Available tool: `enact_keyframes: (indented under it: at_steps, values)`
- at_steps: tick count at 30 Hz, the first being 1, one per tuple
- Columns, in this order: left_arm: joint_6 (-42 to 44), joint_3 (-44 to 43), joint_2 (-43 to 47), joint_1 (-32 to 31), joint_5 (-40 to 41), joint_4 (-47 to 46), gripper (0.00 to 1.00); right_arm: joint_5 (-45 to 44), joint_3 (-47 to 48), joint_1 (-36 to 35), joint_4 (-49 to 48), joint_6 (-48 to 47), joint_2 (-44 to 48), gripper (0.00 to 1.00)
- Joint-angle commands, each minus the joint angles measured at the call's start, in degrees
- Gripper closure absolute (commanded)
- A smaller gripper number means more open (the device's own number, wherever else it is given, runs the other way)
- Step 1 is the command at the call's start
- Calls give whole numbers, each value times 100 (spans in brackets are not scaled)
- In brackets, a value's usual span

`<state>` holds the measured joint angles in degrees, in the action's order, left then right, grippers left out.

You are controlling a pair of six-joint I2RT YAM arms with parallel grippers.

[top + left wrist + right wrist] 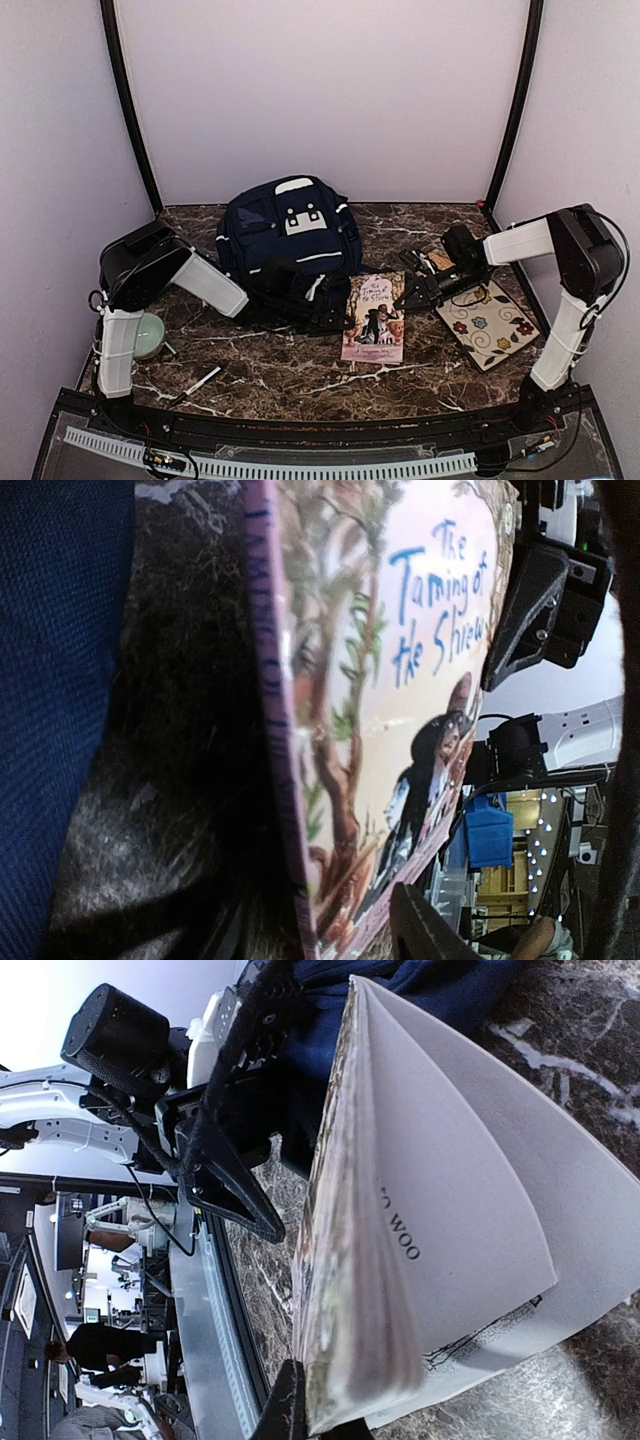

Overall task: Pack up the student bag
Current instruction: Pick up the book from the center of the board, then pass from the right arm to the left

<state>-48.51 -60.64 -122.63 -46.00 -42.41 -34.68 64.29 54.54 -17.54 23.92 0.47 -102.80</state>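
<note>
The student bag (290,235), navy with white trim, lies at the back centre of the table; its blue fabric (60,730) fills the left of the left wrist view. In front of it is a paperback, "The Taming of the Shrew" (375,315). My right gripper (412,293) is shut on the book's right edge (345,1360), which is lifted so that the pages fan apart. My left gripper (335,315) stands open at the book's spine (280,730), one finger (430,930) showing over the cover side.
A floral-patterned board (487,325) lies under the right arm at the right. A pale green candle jar (150,335) sits by the left arm's base, with a pen (203,380) near the front edge. Walls close in the back and sides.
</note>
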Motion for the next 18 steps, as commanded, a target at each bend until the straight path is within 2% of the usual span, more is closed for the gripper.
enact_keyframes:
  at_steps: [1, 3, 11, 16, 18]
  values:
    - [-303, 290, -262, 99, 40, -443, 55, -225, 228, 21, 84, -140, -450, 99]
    - [-473, 363, -261, 100, -116, -786, 61, -395, 323, 21, 186, -185, -586, 96]
    - [-554, 400, -209, 83, -280, -1159, 86, -815, 359, 14, 105, -92, -594, 92]
    - [-471, 389, -60, 82, -203, -946, 100, -1508, 481, 32, 347, -203, -547, 78]
    - [-369, 457, 91, 76, -100, -789, 100, -2199, 504, 92, 380, -180, -348, 69]
